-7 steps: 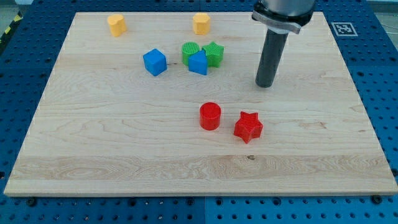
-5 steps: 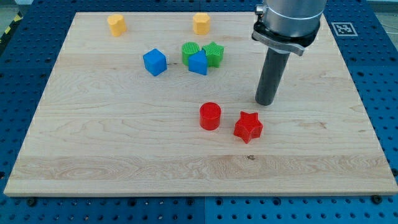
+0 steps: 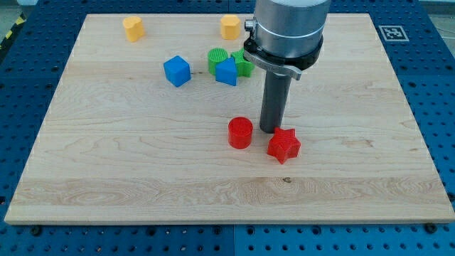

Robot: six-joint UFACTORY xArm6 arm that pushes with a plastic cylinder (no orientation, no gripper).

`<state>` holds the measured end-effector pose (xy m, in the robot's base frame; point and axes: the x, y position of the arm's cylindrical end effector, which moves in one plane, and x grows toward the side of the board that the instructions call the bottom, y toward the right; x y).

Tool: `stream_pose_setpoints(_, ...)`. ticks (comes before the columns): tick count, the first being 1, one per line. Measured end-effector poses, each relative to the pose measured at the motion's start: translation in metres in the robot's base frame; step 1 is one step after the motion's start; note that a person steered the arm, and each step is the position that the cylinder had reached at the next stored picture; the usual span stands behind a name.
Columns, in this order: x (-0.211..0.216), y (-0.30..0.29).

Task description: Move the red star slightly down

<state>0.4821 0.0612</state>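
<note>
My tip [image 3: 270, 131], bare and holding nothing, stands right at the red star's upper-left edge near the board's [image 3: 106, 156] middle, beside a red cylinder [image 3: 240, 133]; the downward push looks not yet made.

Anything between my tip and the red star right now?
Nothing: in the camera view, my tip sits right at the red star's upper-left edge, with no block between.
</note>
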Motion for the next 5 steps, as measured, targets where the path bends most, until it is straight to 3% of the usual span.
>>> stream_pose_setpoints(5, 0.032, 0.000)
